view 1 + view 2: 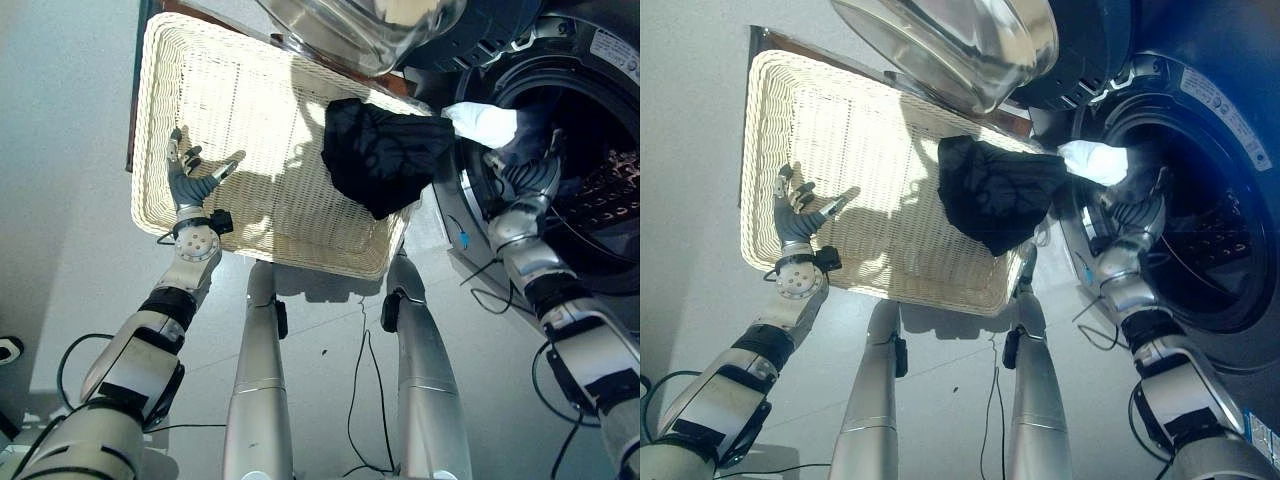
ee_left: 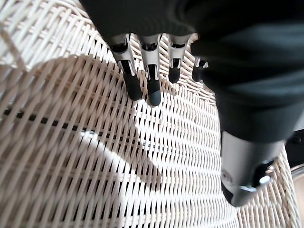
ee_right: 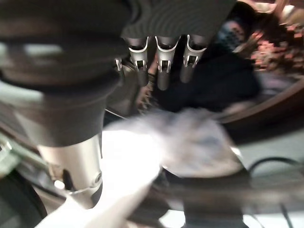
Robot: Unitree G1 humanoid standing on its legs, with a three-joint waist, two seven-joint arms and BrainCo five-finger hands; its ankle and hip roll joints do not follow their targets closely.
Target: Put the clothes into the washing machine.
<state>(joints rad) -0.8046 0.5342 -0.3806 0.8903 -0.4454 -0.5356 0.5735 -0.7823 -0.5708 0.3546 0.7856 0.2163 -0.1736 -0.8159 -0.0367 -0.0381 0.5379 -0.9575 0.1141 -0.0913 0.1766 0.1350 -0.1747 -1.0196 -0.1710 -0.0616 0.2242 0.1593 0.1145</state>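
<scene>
A table holds a wicker basket (image 1: pixel 200 90) beside an open washing machine (image 1: pixel 590 120). Dark clothes (image 1: pixel 380 150) drape over the basket's rim. Left hand (image 1: pixel 190 180) spread open, empty, over the basket; right hand (image 1: pixel 525 180) at the drum mouth by a white cloth (image 1: pixel 482 122), fingers straight.

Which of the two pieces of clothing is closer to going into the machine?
The white garment: it lies on the rim of the washing machine's opening, by the right hand. The black garment hangs over the wicker basket's edge.

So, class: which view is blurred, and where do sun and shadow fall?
Right wrist view: the white cloth is smeared with blur and glare. Left eye view: sunlight and hard shadow patch the basket. Left wrist view: the left robot hand casts a shadow on the weave.
</scene>
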